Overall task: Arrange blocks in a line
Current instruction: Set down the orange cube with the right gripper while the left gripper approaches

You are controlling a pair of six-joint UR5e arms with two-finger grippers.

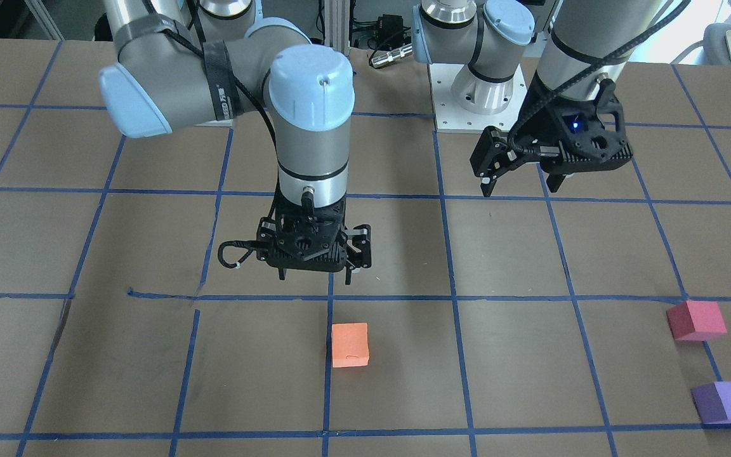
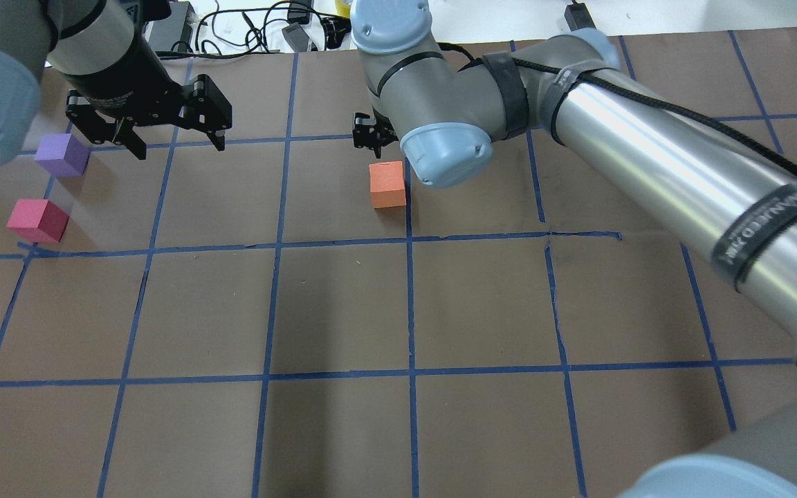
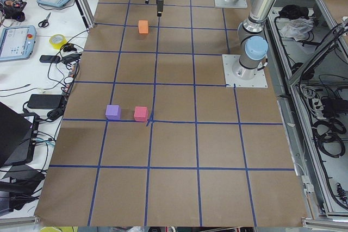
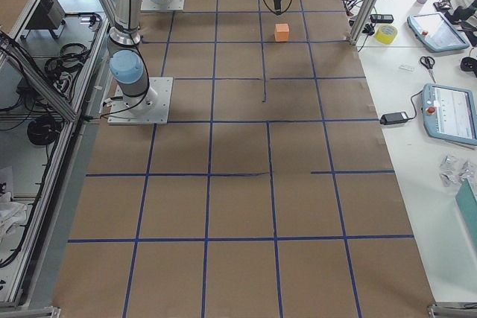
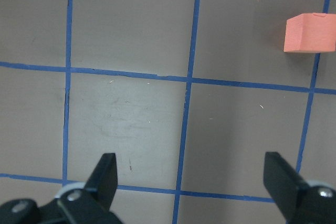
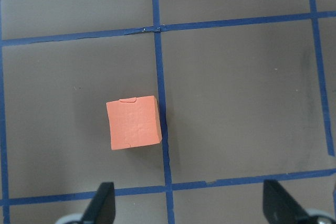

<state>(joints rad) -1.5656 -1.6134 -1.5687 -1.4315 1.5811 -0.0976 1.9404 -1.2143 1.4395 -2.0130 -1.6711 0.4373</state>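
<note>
**Hovering open hands, three cubes apart on the desk**

The right hand (image 1: 316,276) hangs above the desk (image 2: 481,304), fingers spread wide and holding nothing. In its wrist view the orange cube (image 6: 134,123) lies just left of centre, just beside a blue tape line (image 6: 157,66). The left hand (image 2: 180,147) is equally wide and empty. In the overhead view the purple cube (image 2: 61,154) sits at its 9 o'clock and the pinkish-red cube (image 2: 37,220) at its 8 o'clock.

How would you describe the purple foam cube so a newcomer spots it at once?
On the brown table with a blue tape grid, look to the robot's left side, where two cubes sit close but not touching. The purple foam cube is the one farther from the robot; its neighbour is a pinkish-red foam cube, and the orange foam cube lies alone mid-table.
</note>
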